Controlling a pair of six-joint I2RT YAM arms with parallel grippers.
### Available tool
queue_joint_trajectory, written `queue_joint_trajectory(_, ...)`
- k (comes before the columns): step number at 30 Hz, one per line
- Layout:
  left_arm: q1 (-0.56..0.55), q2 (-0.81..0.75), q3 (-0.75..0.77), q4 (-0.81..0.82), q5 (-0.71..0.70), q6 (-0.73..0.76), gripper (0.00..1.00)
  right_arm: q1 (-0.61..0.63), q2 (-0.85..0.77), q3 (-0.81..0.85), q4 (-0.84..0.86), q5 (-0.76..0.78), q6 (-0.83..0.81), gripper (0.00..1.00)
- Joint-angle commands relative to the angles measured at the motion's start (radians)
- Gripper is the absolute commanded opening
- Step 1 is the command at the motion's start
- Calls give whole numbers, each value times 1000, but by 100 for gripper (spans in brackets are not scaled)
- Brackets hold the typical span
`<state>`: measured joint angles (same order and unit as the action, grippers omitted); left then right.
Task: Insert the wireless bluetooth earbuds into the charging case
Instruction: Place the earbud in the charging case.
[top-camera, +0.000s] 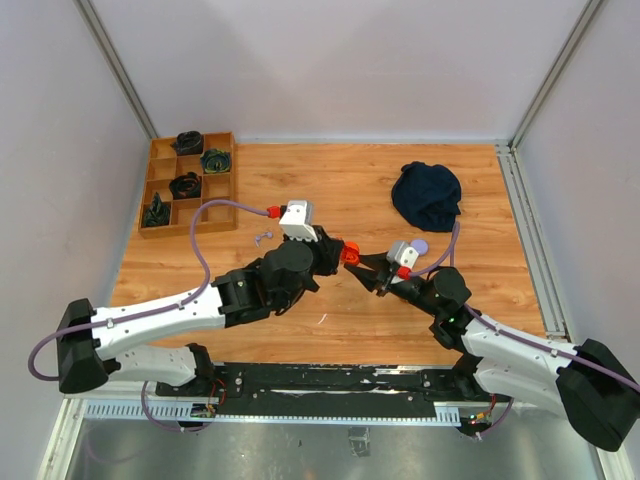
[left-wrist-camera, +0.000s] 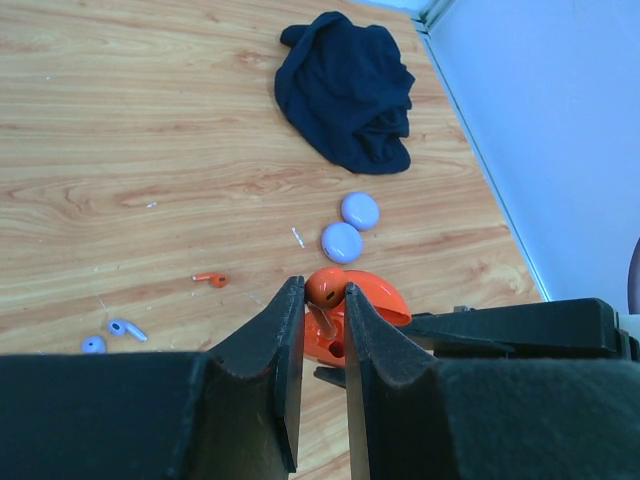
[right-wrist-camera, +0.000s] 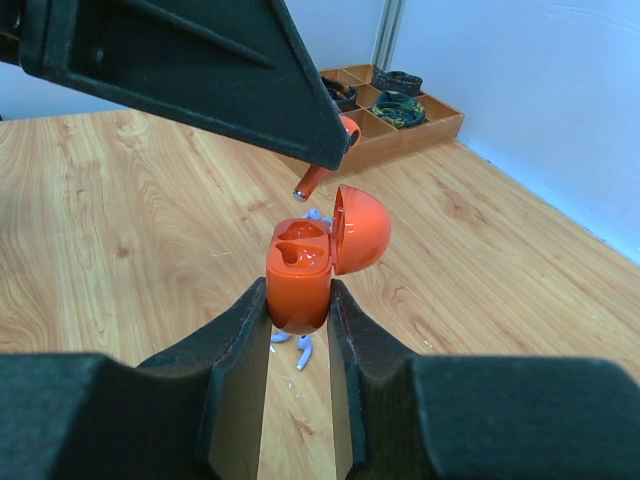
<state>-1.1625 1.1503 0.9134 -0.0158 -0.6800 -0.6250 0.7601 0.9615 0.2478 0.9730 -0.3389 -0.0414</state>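
Note:
An orange-red charging case (right-wrist-camera: 300, 275) stands upright with its lid (right-wrist-camera: 362, 228) swung open, and my right gripper (right-wrist-camera: 298, 295) is shut on its lower body. Both sockets of the case are bare. Just above it, my left gripper (left-wrist-camera: 323, 290) is shut on one orange-red earbud (left-wrist-camera: 326, 286), whose stem (right-wrist-camera: 312, 180) points down toward the case. In the top view the two grippers meet at mid-table around the case (top-camera: 350, 253). A second orange-red earbud (left-wrist-camera: 211, 279) lies on the wood, and two pale lilac earbuds (left-wrist-camera: 127, 328) lie further left.
Two round lilac pucks (left-wrist-camera: 350, 226) lie beyond the case. A dark blue cloth (top-camera: 427, 195) is bunched at the back right. A wooden compartment tray (top-camera: 190, 185) with dark coiled items sits at the back left. White walls enclose the table.

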Motion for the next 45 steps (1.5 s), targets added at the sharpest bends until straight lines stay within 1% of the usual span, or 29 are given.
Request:
queue_joint_trajectory(1, -18, 19, -4, 55, -48, 18, 6, -18, -5, 17, 57, 9, 14, 8)
queue_joint_trajectory(9, -42, 43, -7, 58, -82, 33, 6, -19, -17, 16, 58, 17, 18, 8)
queue_joint_trajectory(19, -65, 58, -7, 63, -84, 49, 6, -18, -26, 13, 57, 26, 17, 8)
queue_joint_trajectory(24, -79, 73, 2, 61, -90, 72, 7, -18, -29, 13, 56, 26, 17, 8)
queue_joint_trajectory(27, -86, 77, 5, 59, -85, 79, 11, -18, -29, 13, 54, 23, 17, 8)
queue_joint_trajectory(33, -89, 70, 5, 59, -75, 80, 26, -18, -29, 12, 51, 23, 17, 8)
queue_joint_trajectory(35, -89, 66, 4, 55, -71, 76, 29, -18, -29, 10, 49, 24, 17, 8)
queue_joint_trajectory(40, -89, 66, 4, 53, -59, 66, 32, -19, -27, 9, 49, 24, 17, 8)
queue_joint_trajectory(45, -89, 66, 8, 49, -53, 62, 34, -18, -30, 8, 46, 26, 17, 8)
